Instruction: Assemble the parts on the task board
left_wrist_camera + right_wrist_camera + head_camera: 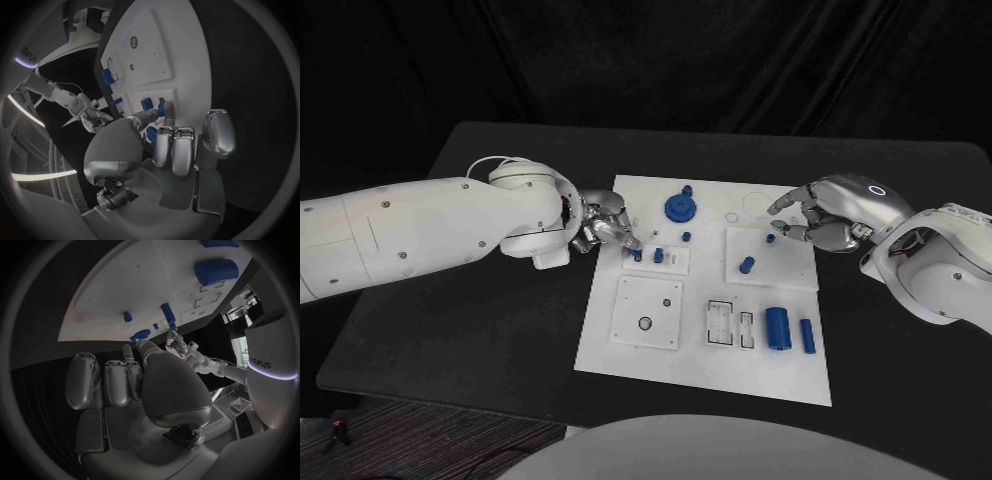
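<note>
1. The white task board (711,375) lies in the middle of the black bench (473,330), with small blue parts standing or lying on it.
2. The left robot hand (603,228) is at the board's left edge, fingers curled in toward a small blue peg (638,254) on a raised square plate; whether it actually grips the peg cannot be told. A second blue peg (658,255) stands just beside the first on the same plate.
3. In the left wrist view that hand's fingertips (164,121) meet right at the blue pegs (145,103).
4. The right robot hand (822,212) hovers at the board's right edge, fingers bent with their tips near a tiny blue piece (770,238); a grip on it cannot be told.
5. A blue round gear-like part (681,207) sits near the board's far edge, between the 2 hands.
6. A short blue cylinder (747,265) lies on the right-hand raised plate.
7. 2 longer blue blocks (777,328) and (808,334) lie side by side near the board's near right corner.
</note>
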`<state>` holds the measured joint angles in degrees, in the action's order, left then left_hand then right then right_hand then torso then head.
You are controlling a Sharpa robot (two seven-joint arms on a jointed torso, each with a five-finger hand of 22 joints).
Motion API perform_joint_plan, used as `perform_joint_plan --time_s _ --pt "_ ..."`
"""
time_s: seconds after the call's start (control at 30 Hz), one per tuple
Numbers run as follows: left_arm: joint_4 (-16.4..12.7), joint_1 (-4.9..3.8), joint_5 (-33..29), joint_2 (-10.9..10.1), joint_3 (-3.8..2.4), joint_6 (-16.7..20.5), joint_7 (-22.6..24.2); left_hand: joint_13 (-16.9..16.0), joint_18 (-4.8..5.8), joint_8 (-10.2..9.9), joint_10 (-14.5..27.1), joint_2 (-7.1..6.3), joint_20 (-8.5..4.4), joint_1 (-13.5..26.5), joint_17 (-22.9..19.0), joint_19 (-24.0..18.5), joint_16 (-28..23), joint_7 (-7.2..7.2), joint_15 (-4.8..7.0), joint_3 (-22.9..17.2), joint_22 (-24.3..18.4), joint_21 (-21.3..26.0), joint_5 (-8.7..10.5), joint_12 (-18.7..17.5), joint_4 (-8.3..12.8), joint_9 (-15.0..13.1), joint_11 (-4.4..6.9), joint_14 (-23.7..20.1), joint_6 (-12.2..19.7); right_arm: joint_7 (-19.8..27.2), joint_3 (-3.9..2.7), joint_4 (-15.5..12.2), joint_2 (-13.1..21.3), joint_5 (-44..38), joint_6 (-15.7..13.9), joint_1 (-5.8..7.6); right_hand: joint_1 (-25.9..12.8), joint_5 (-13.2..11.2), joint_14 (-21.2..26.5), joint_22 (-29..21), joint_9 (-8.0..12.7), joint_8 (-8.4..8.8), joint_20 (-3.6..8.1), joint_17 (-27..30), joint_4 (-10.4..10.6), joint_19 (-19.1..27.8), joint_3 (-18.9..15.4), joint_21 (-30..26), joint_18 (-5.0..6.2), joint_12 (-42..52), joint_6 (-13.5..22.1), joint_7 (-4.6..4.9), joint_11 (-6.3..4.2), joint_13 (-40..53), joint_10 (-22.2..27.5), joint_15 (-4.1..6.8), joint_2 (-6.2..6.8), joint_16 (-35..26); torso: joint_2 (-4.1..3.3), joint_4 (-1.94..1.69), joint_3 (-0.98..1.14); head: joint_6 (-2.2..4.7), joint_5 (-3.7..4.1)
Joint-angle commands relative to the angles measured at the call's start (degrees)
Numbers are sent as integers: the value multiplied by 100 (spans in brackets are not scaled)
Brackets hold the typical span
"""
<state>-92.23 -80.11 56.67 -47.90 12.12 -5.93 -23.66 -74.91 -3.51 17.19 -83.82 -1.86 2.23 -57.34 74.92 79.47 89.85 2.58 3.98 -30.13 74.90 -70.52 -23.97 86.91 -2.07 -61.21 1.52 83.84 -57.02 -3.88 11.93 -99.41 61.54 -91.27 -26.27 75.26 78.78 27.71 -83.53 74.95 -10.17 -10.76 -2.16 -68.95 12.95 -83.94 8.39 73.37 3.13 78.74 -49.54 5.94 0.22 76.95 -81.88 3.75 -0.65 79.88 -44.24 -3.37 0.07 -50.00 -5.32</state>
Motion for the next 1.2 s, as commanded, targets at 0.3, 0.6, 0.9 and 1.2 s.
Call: perform_joint_plan --time_s 0.3,0.6,0.9,1.2 --pt "-31 50 -42 -36 9 -172 12 -1234 -103 -13 -333 12 1 61 1508 -53 15 -47 25 -39 902 49 30 -42 3 0 15 616 9 -26 -2 2 2 41 -41 -16 48 35 -290 1028 15 11 -28 11 -21 -29 50 -10 45 -35 -46 10 -2 -230 -32 3 3 -21 -4 -5 -1 0 -3" --pt "-66 59 -42 -55 9 -196 20 -1224 -106 -15 -322 11 3 56 1508 -62 15 -49 23 -48 898 64 28 -54 18 2 15 616 16 -34 -2 4 -1 41 -33 -20 48 35 -290 1028 15 11 -28 11 -21 -29 50 -10 45 -35 -46 10 -2 -230 -32 3 3 -21 -2 -2 -2 0 -11" --pt "-93 62 -42 -71 9 -212 21 -1219 -108 -15 -316 8 4 50 1508 -68 15 -50 22 -56 896 73 26 -62 35 3 15 616 20 -41 -2 2 -3 42 -23 -22 48 40 -289 1025 18 14 -29 13 -25 -26 60 -22 47 -37 -47 12 0 -233 -34 1 3 -22 -4 -5 -1 0 -23" --pt "-65 65 -43 -38 9 -256 26 -1151 -126 -42 -237 42 32 163 1453 -143 -25 -12 -12 31 870 188 626 -152 25 41 -23 579 78 -41 -2 3 -6 42 -20 -23 48 40 -289 1025 18 14 -29 13 -25 -26 60 -22 47 -37 -47 12 0 -233 -34 1 3 -22 -3 4 0 0 -36"
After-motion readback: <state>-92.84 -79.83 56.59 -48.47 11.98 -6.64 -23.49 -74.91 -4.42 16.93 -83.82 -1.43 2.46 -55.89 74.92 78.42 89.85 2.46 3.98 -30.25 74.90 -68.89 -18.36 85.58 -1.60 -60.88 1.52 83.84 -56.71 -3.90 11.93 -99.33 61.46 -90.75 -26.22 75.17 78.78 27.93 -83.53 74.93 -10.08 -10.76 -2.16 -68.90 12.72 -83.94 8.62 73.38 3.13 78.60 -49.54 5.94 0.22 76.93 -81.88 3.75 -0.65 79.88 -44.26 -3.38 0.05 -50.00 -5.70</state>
